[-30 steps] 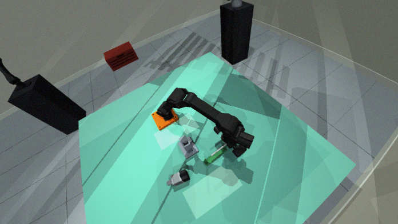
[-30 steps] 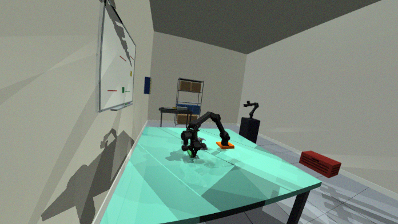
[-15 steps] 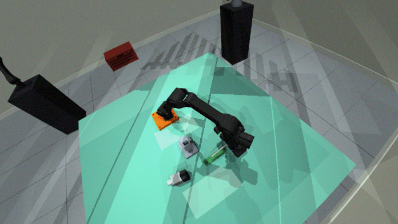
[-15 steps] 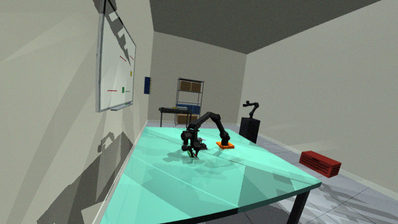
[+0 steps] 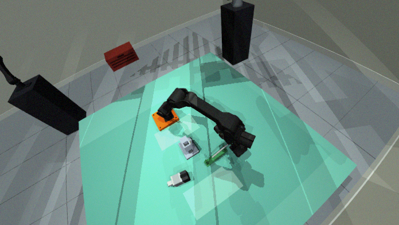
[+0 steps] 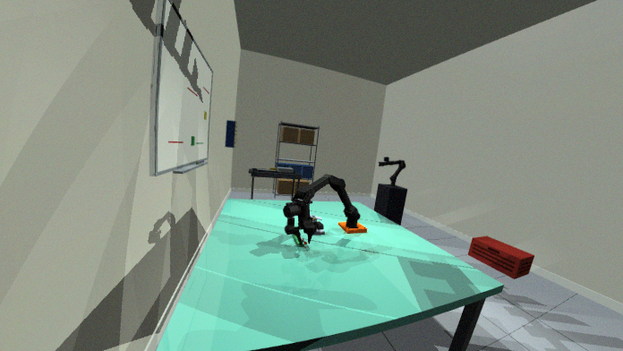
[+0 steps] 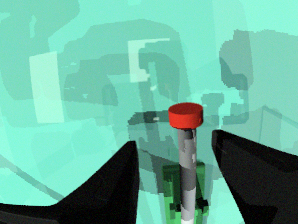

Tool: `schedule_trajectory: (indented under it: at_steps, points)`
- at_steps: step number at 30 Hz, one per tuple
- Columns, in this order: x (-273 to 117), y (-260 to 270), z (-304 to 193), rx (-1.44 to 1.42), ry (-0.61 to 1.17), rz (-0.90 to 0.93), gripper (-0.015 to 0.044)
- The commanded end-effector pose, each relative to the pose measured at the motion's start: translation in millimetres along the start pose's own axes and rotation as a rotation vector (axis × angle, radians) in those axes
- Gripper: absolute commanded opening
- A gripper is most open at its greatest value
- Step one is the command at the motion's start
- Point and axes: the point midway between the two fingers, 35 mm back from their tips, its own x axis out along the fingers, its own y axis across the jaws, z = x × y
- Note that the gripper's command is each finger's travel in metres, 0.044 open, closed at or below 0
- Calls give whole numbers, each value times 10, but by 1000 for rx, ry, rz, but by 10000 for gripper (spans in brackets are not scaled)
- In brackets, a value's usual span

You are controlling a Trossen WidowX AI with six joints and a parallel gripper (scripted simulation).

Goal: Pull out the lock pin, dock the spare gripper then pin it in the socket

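The pin (image 5: pixel 220 151) (image 7: pixel 188 170) lies along the green rest (image 5: pixel 215 158) (image 6: pixel 295 240) (image 7: pixel 170 182), out of the mount (image 5: pixel 188 147) (image 6: pixel 319 232); the rest presumably serves to park it at a known place and angle, so that it can be taken up again for locking. The red head (image 7: pixel 185 116) (image 6: pixel 304 243) projects past the end of the rest; this overhang leaves room for fingers around the shank just behind the head.

The claw (image 7: pixel 174 143) (image 5: pixel 235 147) (image 6: pixel 302 241) stands partly open, one finger on each side of the pin, with a gap visible on both sides in the wrist view; it grips nothing. The likely step in hand is release of the pin after parking.

The mount stands with its socket upward and unfilled; the pin must stay out of it until the spigot is seated, as a pin across the socket would bar entry. The spare (image 5: pixel 179 178) lies on its side on the table (image 5: pixel 160 201), well apart from the rest; its pale spigot end points away from its black end, so it probably needs turning before docking. The next move calls for a straight withdrawal; a sideways drift could catch the head and roll the pin off the rest.
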Motion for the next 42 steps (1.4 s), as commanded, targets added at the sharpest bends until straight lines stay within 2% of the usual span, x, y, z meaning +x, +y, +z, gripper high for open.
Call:
schedule_trajectory:
  at_steps: [1, 28, 33, 35, 39, 42]
  points:
    - [-102, 10, 13, 0, 0, -1, 200]
    - [-584, 83, 58, -5, 9, 20, 200]
    - [-498, 75, 46, -5, 9, 20, 331]
    - [-594, 68, -23, -7, 8, 4, 279]
    - [-1119, 87, -426, -14, 9, -85, 180]
    - [-1208, 101, -498, -15, 11, -100, 180]
